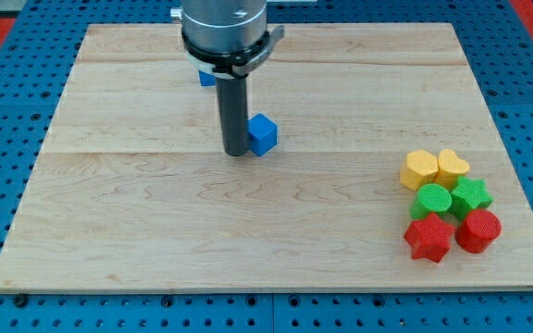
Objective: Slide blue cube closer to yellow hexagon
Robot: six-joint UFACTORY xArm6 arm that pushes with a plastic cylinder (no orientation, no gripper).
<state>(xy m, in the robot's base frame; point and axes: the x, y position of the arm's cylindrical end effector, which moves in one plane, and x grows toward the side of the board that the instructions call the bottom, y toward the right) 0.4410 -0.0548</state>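
Observation:
The blue cube sits on the wooden board a little above its middle. My tip rests on the board right against the cube's left side, touching it or nearly so. The yellow hexagon lies far off at the view's right, at the top left of a cluster of blocks. A second blue block shows partly behind the arm near the view's top; its shape is hidden.
Next to the yellow hexagon lies a yellow heart. Below them are a green cylinder, a green star, a red star and a red cylinder. The board's right edge runs close by.

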